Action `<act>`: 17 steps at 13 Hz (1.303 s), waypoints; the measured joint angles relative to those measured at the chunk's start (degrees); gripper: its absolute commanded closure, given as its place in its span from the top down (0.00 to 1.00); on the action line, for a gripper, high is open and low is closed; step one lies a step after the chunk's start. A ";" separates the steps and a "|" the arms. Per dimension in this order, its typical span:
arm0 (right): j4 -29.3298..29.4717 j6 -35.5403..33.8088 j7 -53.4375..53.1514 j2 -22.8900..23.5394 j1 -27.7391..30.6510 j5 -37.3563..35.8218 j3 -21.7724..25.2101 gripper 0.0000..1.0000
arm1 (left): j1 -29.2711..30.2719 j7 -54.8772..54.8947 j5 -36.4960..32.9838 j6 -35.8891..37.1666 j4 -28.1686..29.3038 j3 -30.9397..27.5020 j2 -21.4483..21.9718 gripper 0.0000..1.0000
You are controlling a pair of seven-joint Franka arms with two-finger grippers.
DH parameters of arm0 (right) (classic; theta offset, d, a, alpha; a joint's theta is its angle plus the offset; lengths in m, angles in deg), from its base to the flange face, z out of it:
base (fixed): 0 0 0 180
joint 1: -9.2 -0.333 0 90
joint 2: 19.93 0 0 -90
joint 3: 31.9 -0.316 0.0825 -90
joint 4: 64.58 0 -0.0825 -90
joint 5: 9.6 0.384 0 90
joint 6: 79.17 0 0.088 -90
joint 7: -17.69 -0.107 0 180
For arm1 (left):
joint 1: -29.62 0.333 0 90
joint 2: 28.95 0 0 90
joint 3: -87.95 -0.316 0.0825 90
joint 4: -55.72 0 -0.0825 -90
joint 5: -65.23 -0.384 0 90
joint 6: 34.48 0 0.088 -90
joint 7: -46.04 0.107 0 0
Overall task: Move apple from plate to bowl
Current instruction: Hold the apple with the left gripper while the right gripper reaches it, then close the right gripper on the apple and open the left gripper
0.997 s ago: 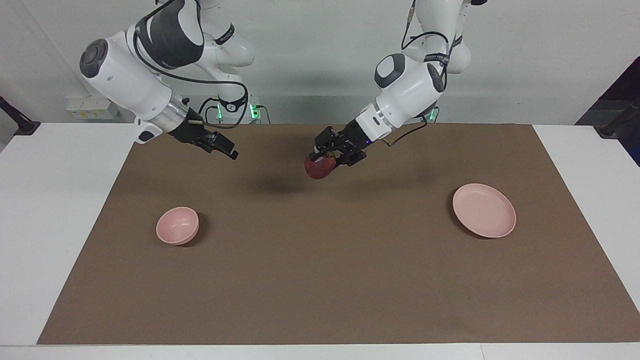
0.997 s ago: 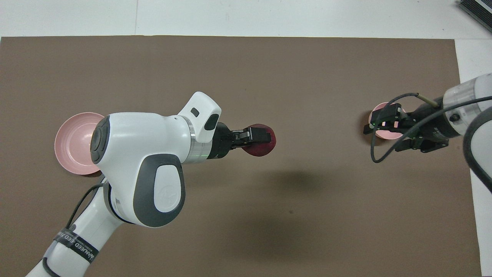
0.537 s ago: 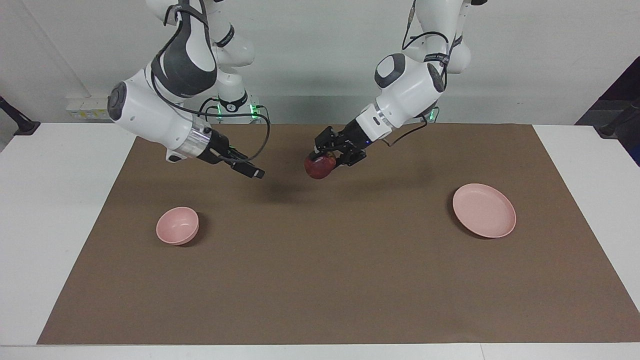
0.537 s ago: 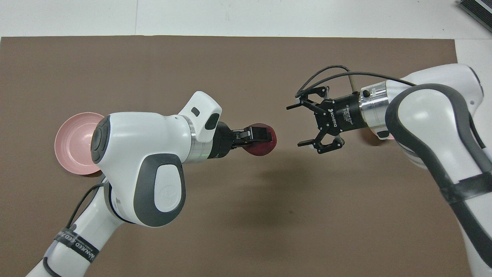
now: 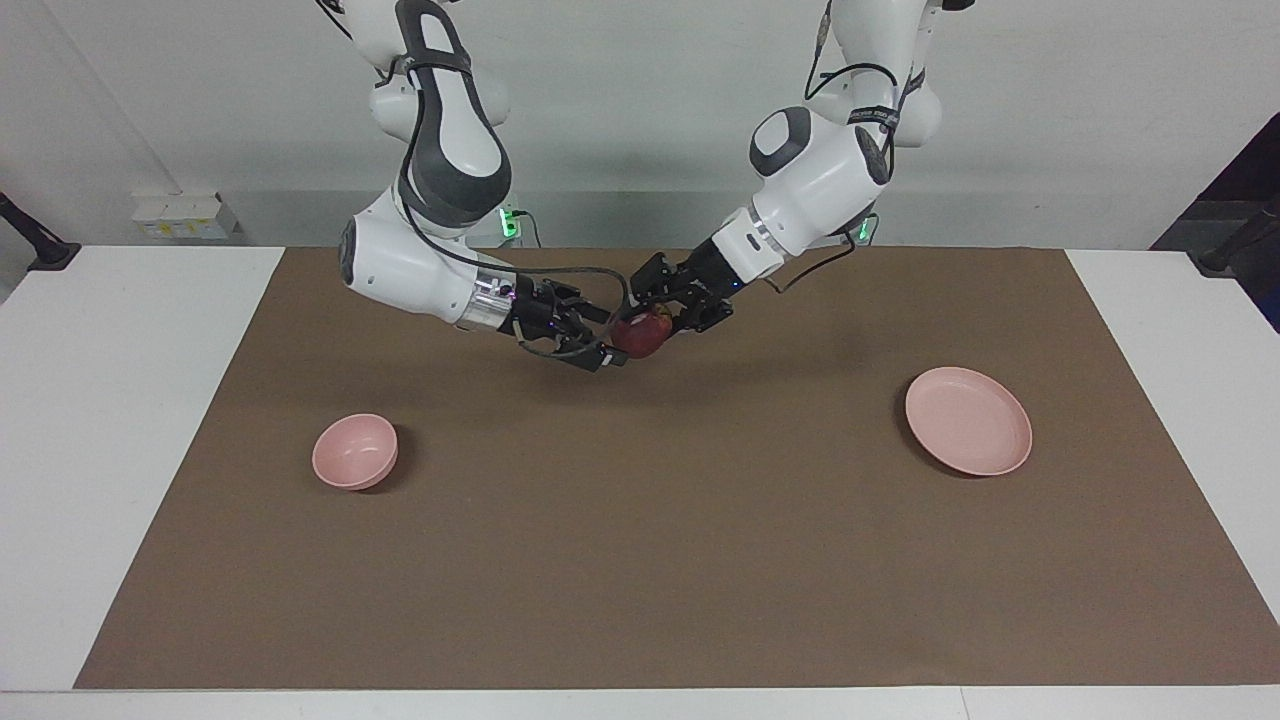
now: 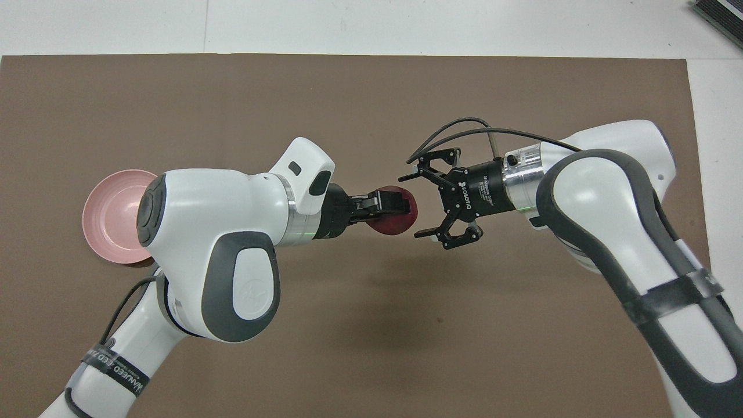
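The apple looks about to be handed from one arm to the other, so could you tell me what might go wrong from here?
1. The left gripper holds the apple in the air over bare mat; releasing before the open right gripper closes could drop it.
2. The two grippers are close together and could collide.
3. The bowl is wider than the apple, but placement could still miss.

Both hands crowd the small dark red apple (image 5: 640, 335) in mid-air. Around the small deep pink bowl (image 5: 354, 451) and the wide shallow pink plate (image 5: 968, 420), the brown mat (image 5: 660, 560) lies bare.

Left end effector (image 6: 390, 205) grips apple (image 6: 396, 219); right end effector (image 6: 419, 204) open beside it
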State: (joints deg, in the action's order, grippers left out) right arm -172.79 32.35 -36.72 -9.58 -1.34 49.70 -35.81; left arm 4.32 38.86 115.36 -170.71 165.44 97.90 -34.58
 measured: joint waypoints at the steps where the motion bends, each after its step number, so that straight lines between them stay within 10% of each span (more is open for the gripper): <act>1: -0.25 0.34 -0.40 -0.03 -0.30 0.14 0.01 1.00 | 0.00 0.00 0.00 0.02 0.03 0.00 0.00 0.00; 4: -0.42 0.48 -3.87 -0.28 -0.47 1.41 0.00 1.00 | 0.00 0.00 0.00 0.01 0.00 0.00 -0.02 0.00; 5: -0.52 0.48 -4.31 -0.36 -0.51 2.37 0.00 0.80 | 0.00 0.00 0.00 0.00 -0.01 0.00 -0.02 0.01; 7: -0.67 0.79 -4.66 -0.57 -0.49 3.11 0.02 0.01 | 0.00 0.00 0.00 0.11 0.02 0.01 -0.02 0.06; 11: -0.88 0.90 -4.84 -0.66 -0.38 3.81 0.07 0.00 | 0.02 0.05 -0.03 0.08 0.00 -0.09 -0.03 0.31; 14: -0.88 0.90 -4.84 -0.68 -0.36 3.91 0.08 0.00 | 0.02 0.06 -0.06 0.06 -0.03 -0.09 -0.04 0.98; 17: -0.87 0.92 -4.85 -0.74 -0.32 4.27 0.11 0.00 | -0.02 0.02 -0.50 -0.04 -0.65 0.08 -0.04 1.00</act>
State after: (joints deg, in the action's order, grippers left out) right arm -173.66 33.27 -41.56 -10.32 -1.66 53.97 -35.71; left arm 4.30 38.88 114.86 -170.75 164.79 97.99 -34.62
